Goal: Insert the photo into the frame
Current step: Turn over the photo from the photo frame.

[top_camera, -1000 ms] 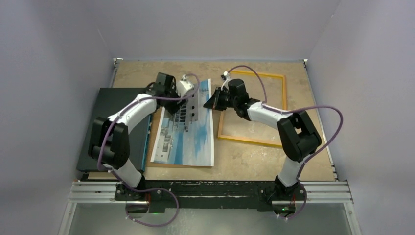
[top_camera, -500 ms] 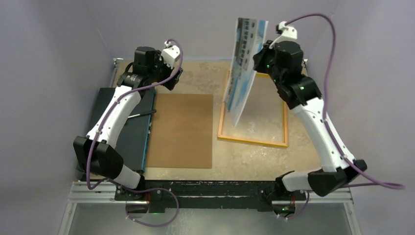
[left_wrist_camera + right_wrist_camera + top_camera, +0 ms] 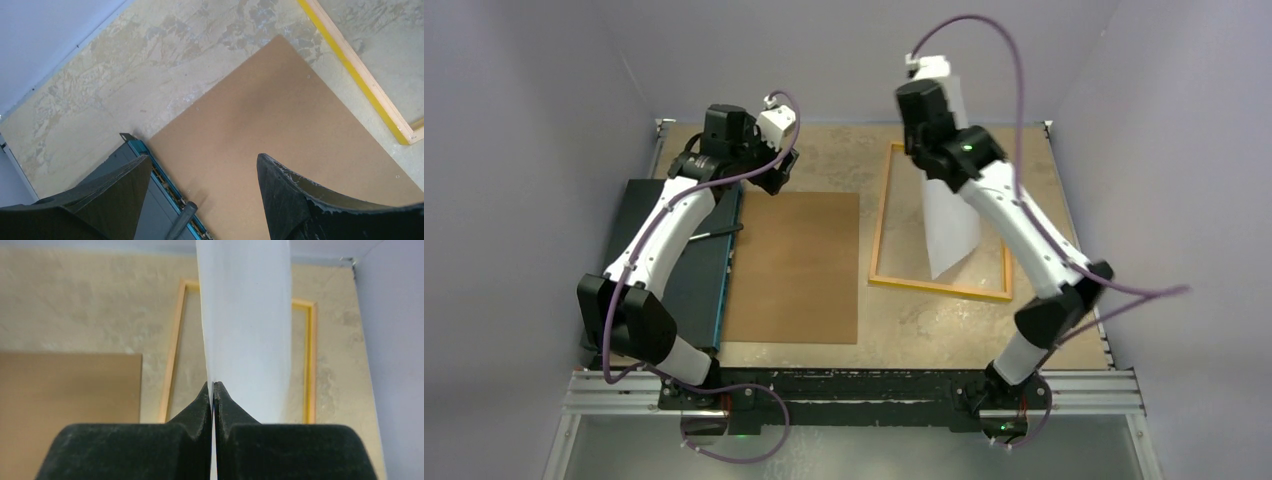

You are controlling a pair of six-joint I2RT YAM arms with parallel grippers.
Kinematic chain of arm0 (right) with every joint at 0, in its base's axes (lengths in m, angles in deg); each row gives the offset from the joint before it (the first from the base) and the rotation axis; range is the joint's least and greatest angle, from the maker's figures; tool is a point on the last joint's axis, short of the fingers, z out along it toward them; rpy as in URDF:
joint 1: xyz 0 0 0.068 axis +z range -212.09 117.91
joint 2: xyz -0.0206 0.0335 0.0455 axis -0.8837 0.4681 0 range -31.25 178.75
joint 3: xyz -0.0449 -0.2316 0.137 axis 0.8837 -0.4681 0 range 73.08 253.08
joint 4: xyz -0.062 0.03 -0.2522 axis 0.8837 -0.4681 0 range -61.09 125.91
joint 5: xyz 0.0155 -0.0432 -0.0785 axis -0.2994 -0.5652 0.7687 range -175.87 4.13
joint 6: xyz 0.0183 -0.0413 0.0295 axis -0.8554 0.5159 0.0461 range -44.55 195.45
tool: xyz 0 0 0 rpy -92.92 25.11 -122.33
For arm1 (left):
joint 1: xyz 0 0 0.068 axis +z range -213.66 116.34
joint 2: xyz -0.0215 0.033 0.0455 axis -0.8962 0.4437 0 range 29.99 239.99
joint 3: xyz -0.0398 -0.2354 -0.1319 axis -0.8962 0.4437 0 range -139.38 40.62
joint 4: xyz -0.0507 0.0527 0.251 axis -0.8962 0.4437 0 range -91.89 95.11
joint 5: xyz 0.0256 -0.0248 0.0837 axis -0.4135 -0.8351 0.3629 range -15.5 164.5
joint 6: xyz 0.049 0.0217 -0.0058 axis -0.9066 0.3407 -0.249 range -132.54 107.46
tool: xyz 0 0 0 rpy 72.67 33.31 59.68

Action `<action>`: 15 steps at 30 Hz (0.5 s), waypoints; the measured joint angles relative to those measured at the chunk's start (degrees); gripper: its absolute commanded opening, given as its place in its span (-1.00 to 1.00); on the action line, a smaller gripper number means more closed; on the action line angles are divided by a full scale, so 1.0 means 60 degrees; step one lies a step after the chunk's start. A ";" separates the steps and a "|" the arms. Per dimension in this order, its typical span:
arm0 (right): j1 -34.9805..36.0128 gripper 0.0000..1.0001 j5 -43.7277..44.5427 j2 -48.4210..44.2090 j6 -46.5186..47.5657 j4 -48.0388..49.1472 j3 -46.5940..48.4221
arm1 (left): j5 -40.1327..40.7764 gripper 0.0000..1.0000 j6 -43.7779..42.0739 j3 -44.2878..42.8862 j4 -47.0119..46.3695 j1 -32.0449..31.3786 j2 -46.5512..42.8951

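From above, the right arm [image 3: 1024,230] holds the photo [image 3: 949,215] by its top edge so the sheet hangs steeply over the frame [image 3: 886,230]. The white back faces us. Its low corner reaches down inside the frame's opening, close to the near rail; we cannot tell whether it touches the pane. The backing board [image 3: 794,265] lies flat on the worktop [image 3: 924,320] just left of the frame, with the black panel [image 3: 674,270] beyond it. The left fingers [image 3: 776,170] hover over the board's far corner.

In the left wrist view, those fingers stand wide apart with nothing between them. The board is beneath them and the frame's yellow rail runs off to the right.

In the right wrist view, the right fingers [image 3: 212,390] are pinched tight on the photo's edge, and the sheet drapes away over the frame.

To do this step well, we should seat the low edge against the inside of the near rail, keep the sheet's sides parallel to the frame's long rails, then tip the top down slowly. We release only once it lies flat inside the frame.
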 measured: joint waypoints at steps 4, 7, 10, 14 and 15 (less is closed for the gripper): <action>0.0576 -1.00 0.0382 0.1770 -0.0004 -0.0543 0.0058 | 0.0069 0.51 0.0000 0.0135 0.0051 0.0004 0.0000; 0.0747 -1.00 0.0342 0.2721 -0.0044 -0.0685 -0.0073 | 0.0095 0.51 0.0000 0.0208 0.0051 0.0004 0.0000; 0.0721 -1.00 -0.0033 0.3235 -0.0259 -0.0678 -0.0357 | 0.0106 0.51 0.0000 0.0211 0.0055 0.0004 0.0000; 0.0681 -1.00 -0.0652 0.3799 -0.0678 -0.0514 -0.0419 | 0.0109 0.51 -0.0004 0.0299 0.0040 0.0011 -0.0004; 0.0670 -1.00 -0.0805 0.3916 -0.0798 -0.0423 -0.0419 | 0.0117 0.51 -0.0004 0.0364 0.0044 0.0015 -0.0004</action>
